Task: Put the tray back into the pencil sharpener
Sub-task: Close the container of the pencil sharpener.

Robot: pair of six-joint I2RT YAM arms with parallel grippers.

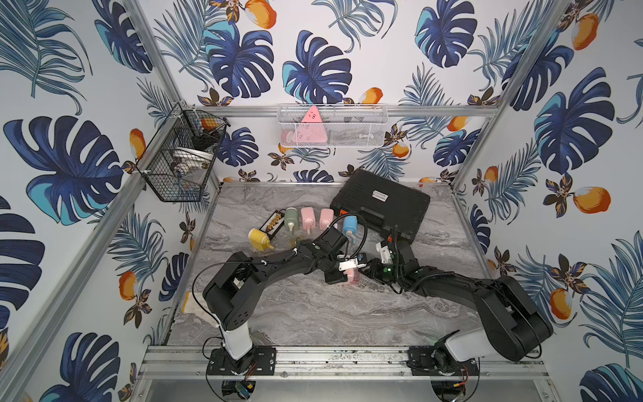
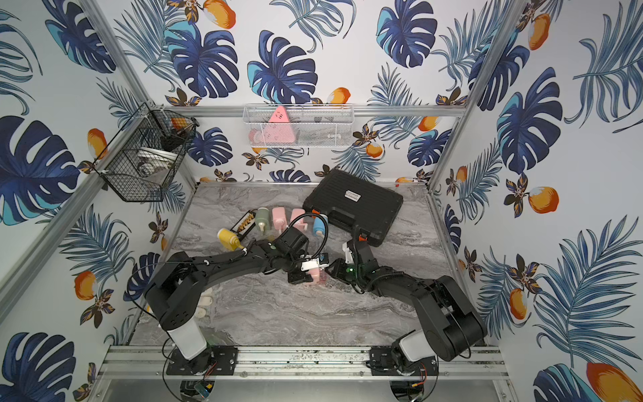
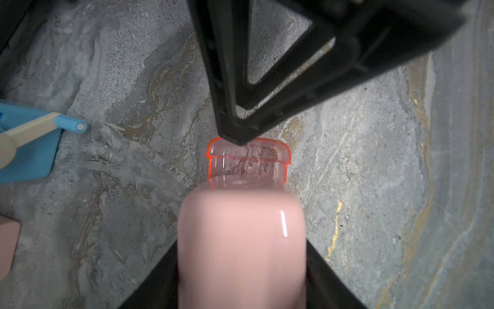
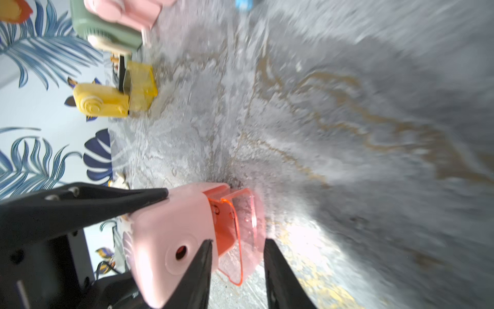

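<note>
Left wrist view: my left gripper (image 3: 242, 256) is closed on the pencil sharpener (image 3: 240, 222), one finger on each flank. The tray (image 3: 248, 163) is started in its slot, but a good stub of clear orange plastic sticks out. A black fingertip (image 3: 232, 125) from the other arm touches the tray's outer end. A blue sharpener (image 3: 26, 155) lies off to one side, apart.

Right wrist view: my right gripper (image 4: 238, 256) has its jaws parted and straddles the stub. One finger is in front of the face with the pencil hole, the other just beside the tray's end. I read that as a push rather than a hold, and I cannot tell how firm it is. I judge the job roughly half done: entry is made, and seating the tray flush is left. If the tray is cocked in the slot it could bind. A yellow sharpener (image 4: 107, 101) and a green sharpener (image 4: 107, 29) sit well away from the held one.

Both top views: the held sharpener is up above the tabletop (image 1: 348, 313) in front of the black case (image 1: 379, 205), toward the arm bases. The spare sharpeners line up beside the case on my left-arm side. Nothing blocks the slot; only my two grippers crowd each other.
</note>
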